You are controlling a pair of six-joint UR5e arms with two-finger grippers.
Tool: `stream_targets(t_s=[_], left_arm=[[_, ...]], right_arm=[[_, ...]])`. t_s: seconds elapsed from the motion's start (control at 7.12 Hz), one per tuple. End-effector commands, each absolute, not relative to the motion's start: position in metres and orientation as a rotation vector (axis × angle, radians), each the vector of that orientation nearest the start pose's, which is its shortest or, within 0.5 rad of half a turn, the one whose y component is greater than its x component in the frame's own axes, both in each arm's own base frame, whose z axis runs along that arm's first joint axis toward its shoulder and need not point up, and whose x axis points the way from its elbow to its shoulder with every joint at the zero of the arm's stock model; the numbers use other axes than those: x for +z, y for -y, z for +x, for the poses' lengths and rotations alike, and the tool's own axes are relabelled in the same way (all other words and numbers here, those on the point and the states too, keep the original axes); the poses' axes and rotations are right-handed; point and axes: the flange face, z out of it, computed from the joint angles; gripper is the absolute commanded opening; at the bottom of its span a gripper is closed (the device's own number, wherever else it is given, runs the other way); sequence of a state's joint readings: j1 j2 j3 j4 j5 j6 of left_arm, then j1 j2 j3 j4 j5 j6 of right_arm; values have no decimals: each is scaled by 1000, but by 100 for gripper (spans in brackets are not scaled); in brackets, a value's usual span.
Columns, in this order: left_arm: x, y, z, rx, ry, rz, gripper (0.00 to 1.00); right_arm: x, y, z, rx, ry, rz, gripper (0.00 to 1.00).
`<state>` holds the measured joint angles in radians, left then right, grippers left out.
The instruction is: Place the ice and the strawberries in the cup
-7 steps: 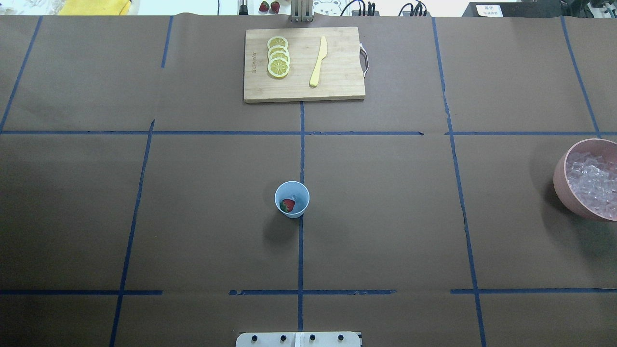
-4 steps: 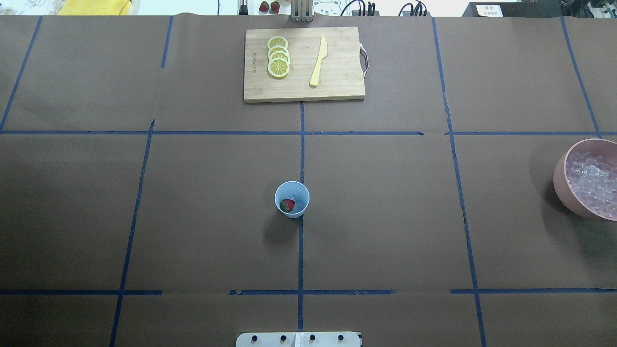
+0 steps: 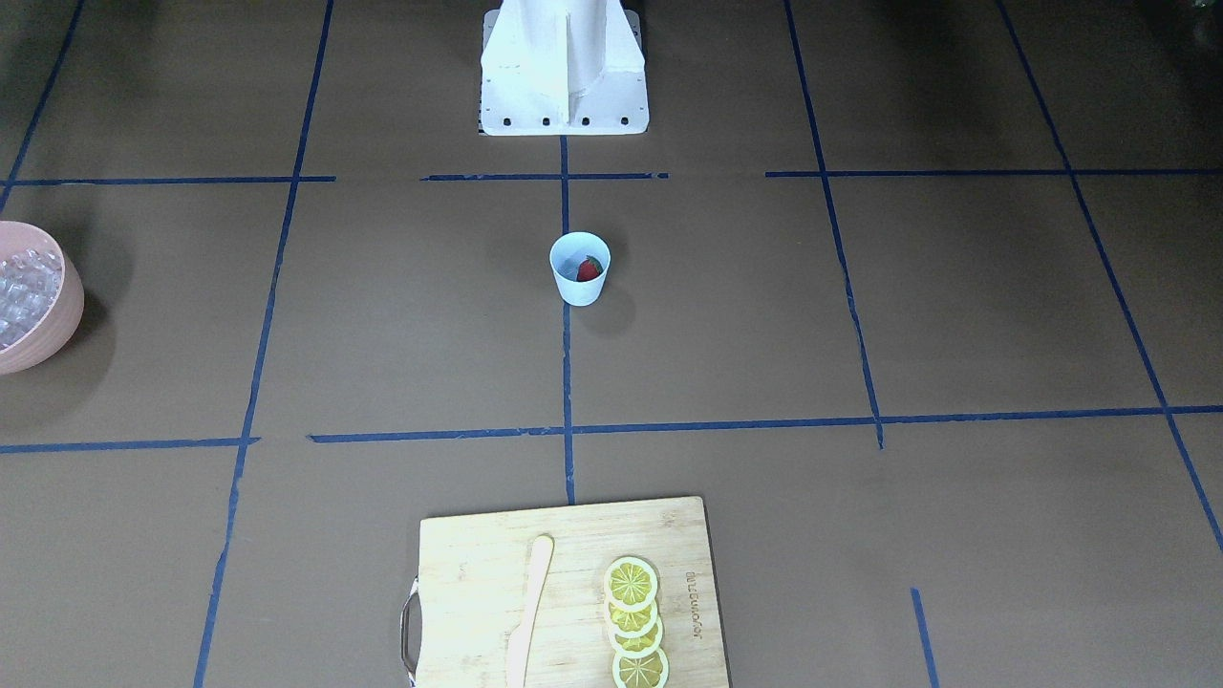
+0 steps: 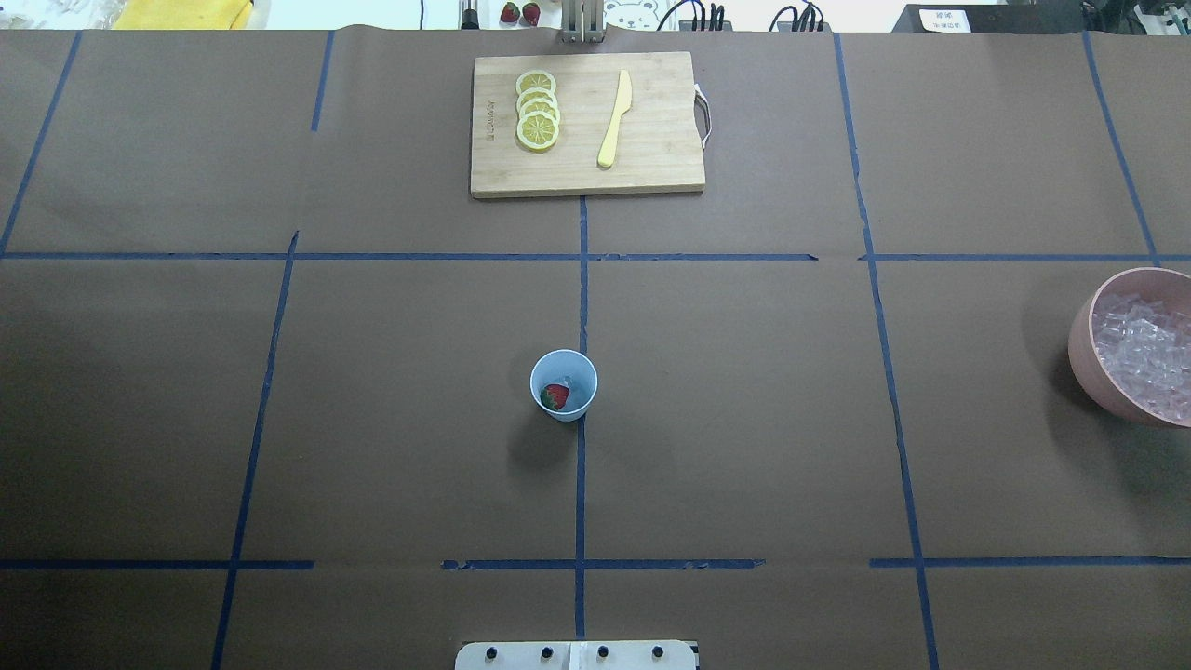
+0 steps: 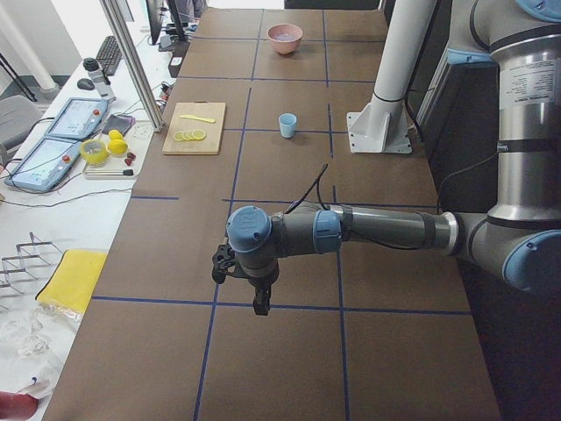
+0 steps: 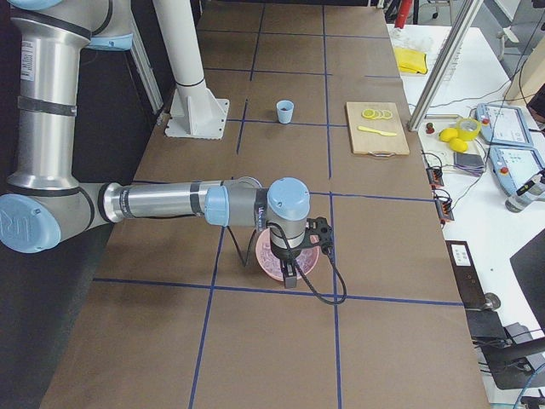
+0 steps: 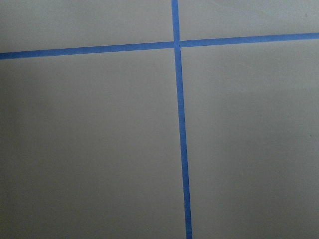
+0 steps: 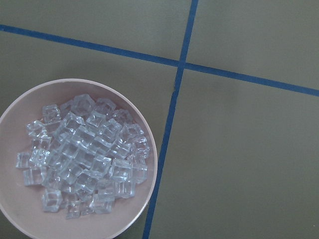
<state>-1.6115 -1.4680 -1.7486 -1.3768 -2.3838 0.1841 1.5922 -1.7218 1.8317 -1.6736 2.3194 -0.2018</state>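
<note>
Tabletop [image 4: 744, 419]: brown paper, blue tape grid. White robot base mount [image 3: 564, 67] at centre of the robot-side edge. Opposite edge: wooden cutting board [image 4: 651, 158] with overlapping lemon slices [image 4: 538, 110] and a yellow knife [image 4: 615, 119]. Operator bench beyond, with teach pendants [image 5: 53, 149]; yellow cloth [image 5: 68, 281] beside the left end.

Cup [image 3: 579, 291] upright mid-table, on the centre tape line. Strawberry [image 4: 555, 396] inside it, against the wall; faint clear cube next to it, hard to confirm. Pink bowl [image 8: 22, 219] at the robot's right end, heaped with ice [image 8: 84, 154].

Left arm [image 5: 368, 230] stretched flat and low over the left end, left gripper [image 5: 260, 307] pointing down at bare paper by a tape crossing, well apart from cup. Right arm [image 6: 162, 203] same pose at the other end, right gripper [image 6: 289, 279] hanging over the pink bowl. Both claws seen from side views only: can't tell opening or hold.
</note>
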Motion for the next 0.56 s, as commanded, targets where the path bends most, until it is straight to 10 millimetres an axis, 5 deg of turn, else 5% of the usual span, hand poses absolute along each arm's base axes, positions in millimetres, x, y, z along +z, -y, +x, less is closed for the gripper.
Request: stream_targets(t_s=[0.0, 0.42], left_arm=[[636, 435, -79, 86, -820, -21, 100], [638, 435, -78, 89, -819, -23, 100]], right_arm=[[612, 425, 74, -175, 744, 90, 99], [612, 425, 74, -175, 744, 90, 99]])
